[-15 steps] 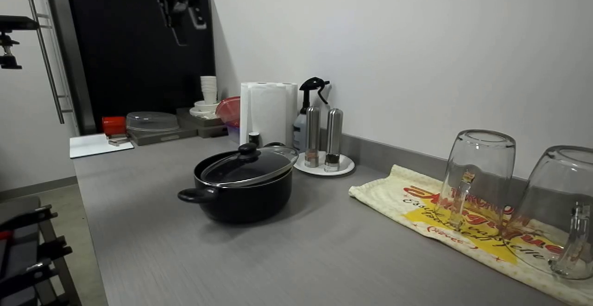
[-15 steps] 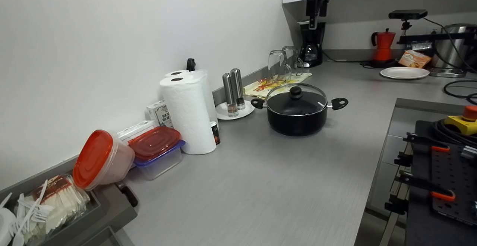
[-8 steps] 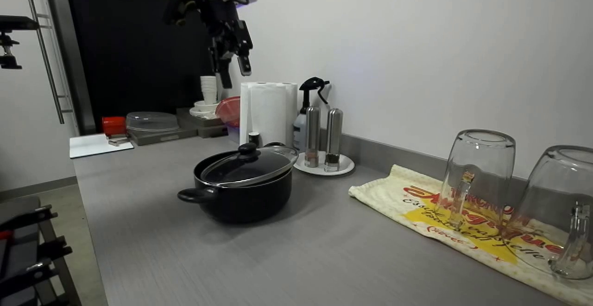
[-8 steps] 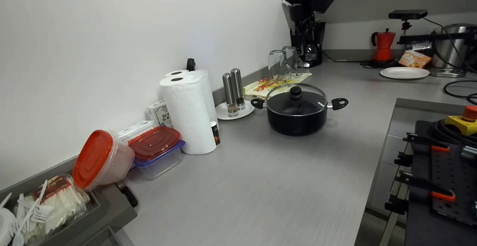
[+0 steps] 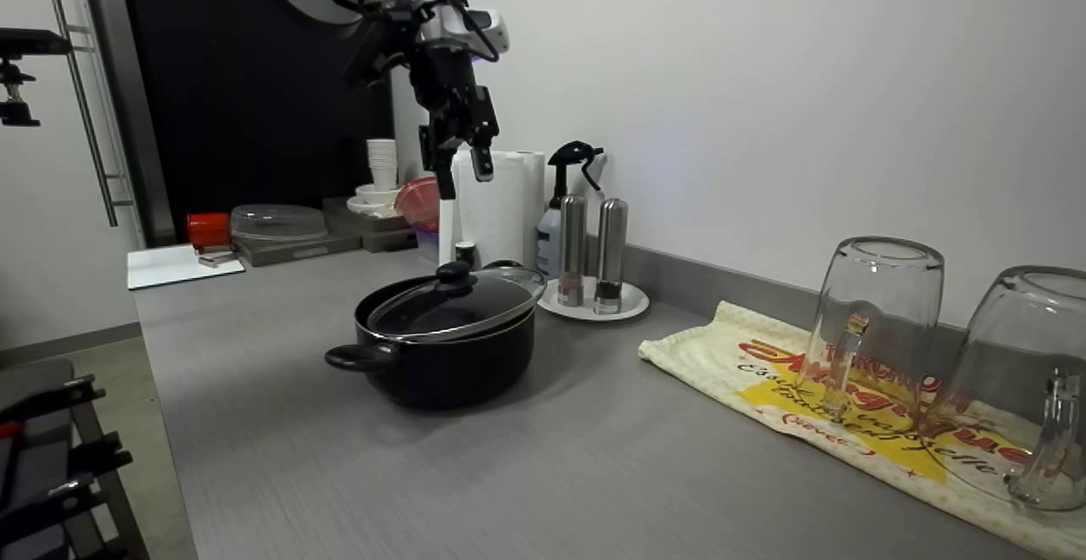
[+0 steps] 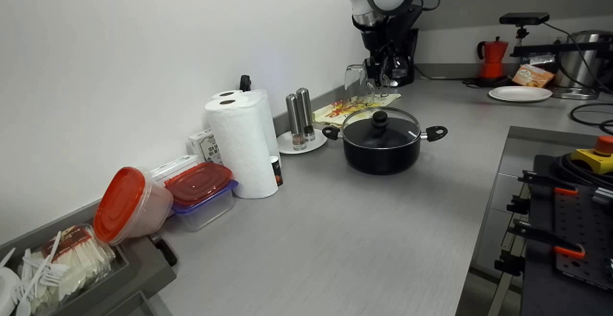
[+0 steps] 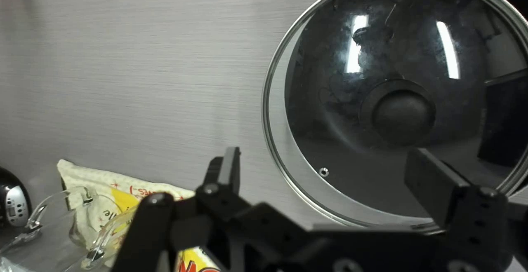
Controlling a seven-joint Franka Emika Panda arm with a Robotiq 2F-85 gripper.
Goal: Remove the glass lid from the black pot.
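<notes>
While agape, downturned claw [image 5: 465, 185] higher than lid [image 5: 458, 307]

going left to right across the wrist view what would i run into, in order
Black appliance with a silver button panel, printed cloth, then the glass lid, where the small metal vent comes before the black knob.
</notes>
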